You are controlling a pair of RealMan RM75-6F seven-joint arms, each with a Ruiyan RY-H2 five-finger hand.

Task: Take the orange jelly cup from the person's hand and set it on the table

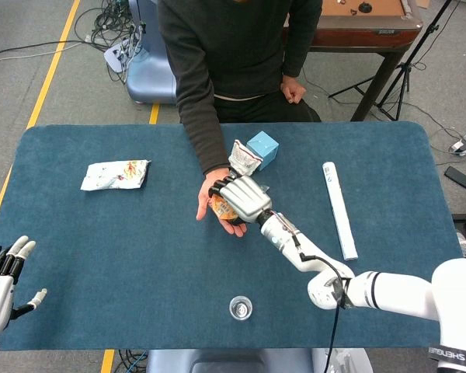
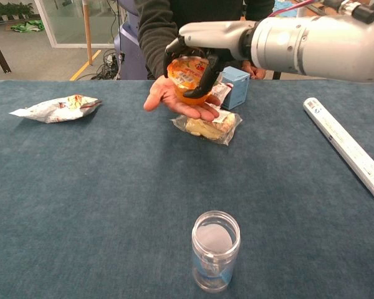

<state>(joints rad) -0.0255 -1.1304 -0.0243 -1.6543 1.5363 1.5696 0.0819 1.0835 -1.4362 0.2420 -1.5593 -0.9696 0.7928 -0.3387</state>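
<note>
Chest view: orange jelly cup (image 2: 188, 79) apparently tilted, lid toward camera.

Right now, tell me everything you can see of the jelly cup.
The jelly cup is a small orange, see-through plastic tub with a printed foil lid. It is tilted, lid facing the chest camera. It rests on the person's palm above the table, and the right hand wraps it from above, dark fingers curled against its side. From the head view the hand covers part of it; a good part of the orange lid shows.
</note>
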